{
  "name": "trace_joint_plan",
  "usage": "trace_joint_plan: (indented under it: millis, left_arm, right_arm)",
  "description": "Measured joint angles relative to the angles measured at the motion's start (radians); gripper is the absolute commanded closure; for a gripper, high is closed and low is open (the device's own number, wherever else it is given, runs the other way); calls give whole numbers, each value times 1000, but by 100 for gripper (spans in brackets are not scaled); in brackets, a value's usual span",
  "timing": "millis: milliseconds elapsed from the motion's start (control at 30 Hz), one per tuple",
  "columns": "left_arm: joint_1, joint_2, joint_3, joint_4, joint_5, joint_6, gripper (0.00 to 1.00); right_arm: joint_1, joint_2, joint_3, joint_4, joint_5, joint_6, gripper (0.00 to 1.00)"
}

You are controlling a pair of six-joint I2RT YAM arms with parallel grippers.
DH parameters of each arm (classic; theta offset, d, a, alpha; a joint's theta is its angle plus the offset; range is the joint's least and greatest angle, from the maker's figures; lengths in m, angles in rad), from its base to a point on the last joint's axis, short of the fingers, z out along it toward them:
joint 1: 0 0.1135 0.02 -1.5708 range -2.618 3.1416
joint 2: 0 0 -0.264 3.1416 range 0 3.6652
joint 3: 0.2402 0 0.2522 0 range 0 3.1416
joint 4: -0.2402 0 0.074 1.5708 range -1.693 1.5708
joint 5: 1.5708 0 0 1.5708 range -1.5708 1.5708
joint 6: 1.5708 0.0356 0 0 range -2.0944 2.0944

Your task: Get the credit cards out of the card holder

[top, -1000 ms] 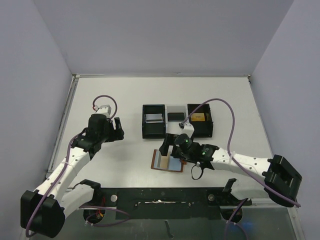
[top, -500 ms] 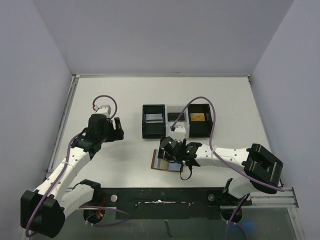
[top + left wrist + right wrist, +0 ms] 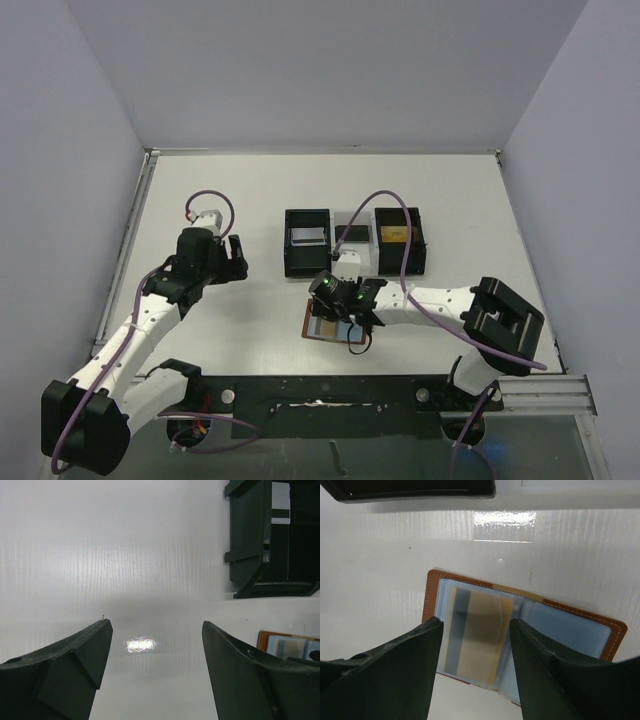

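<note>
The brown card holder [image 3: 322, 329] lies open and flat near the table's front edge, its blue-grey pockets facing up [image 3: 560, 625]. A tan credit card with a dark stripe [image 3: 477, 635] sits inside the left pocket. My right gripper [image 3: 331, 312] hovers just above that pocket. Its jaws stand apart, one on each side of the card, with nothing held between them [image 3: 476, 624]. My left gripper [image 3: 236, 258] is open over bare table to the left [image 3: 156, 624]. A corner of the card holder [image 3: 287, 646] shows at the right edge of the left wrist view.
A black-and-white three-compartment tray [image 3: 285, 255] stands just behind the card holder, with a silver card [image 3: 307, 236], a black card [image 3: 351, 233] and a gold card [image 3: 396, 235] in it. Its left compartment [image 3: 250, 540] shows in the left wrist view. Grey walls enclose the table.
My right arm has swung left and drawn in over the card holder's left pocket, and its jaws have narrowed. The left arm has not moved.
</note>
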Motion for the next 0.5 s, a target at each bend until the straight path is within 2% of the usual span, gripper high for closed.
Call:
trace_joint_plan:
  millis: [367, 500]
  left_arm:
    - [0, 6, 0, 0, 0, 0, 27]
    - [0, 7, 0, 0, 0, 0, 27]
  right_arm:
    - [0, 45, 16, -47, -10, 19, 47]
    - [-2, 82, 40, -60, -13, 19, 58]
